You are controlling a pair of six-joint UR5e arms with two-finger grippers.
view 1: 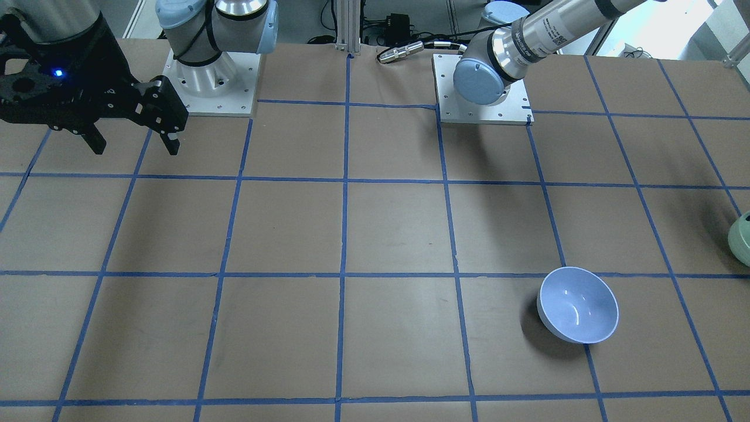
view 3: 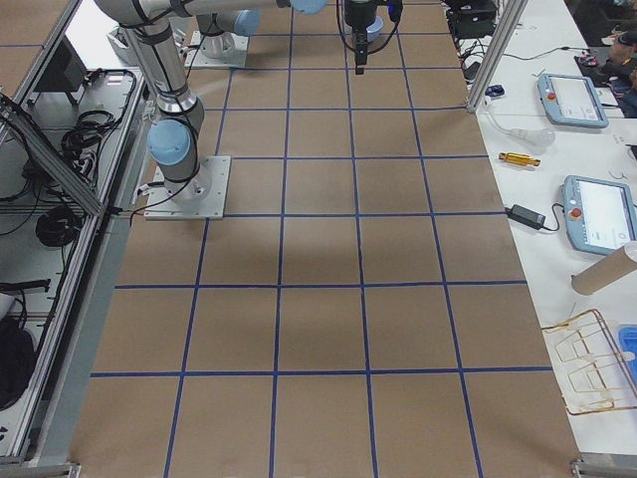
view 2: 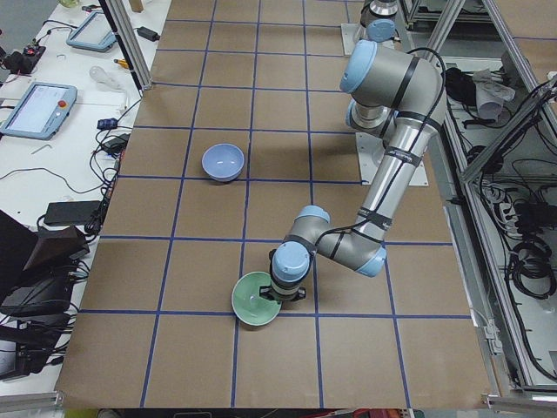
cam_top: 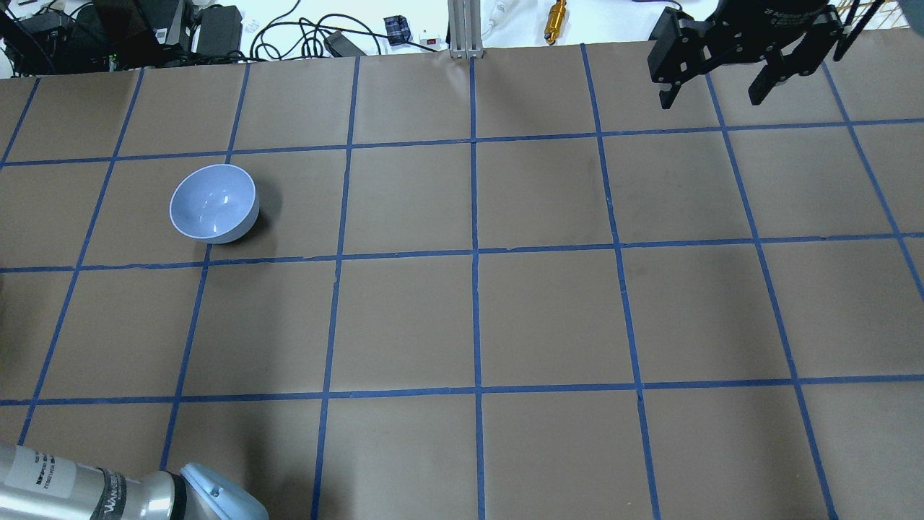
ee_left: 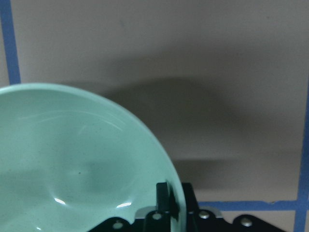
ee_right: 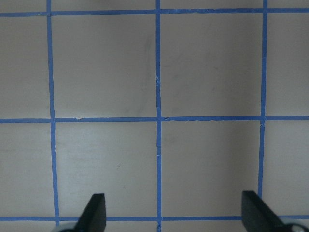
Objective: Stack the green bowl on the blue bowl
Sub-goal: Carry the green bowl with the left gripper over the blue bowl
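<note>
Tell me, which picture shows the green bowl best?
The exterior left view: nearly the whole green bowl shows there, round rim and inside. The left wrist view is closer but cuts the bowl off at its edges. The front-facing view catches only a sliver of the bowl at its right edge. The other views miss it.

Nothing reads clearly: the white sticker (cam_top: pixel 36 468) on the left arm (cam_top: pixel 108 487) carries print too fine to make out.

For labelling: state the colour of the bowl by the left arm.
The bowl is mint green; left wrist view.
</note>
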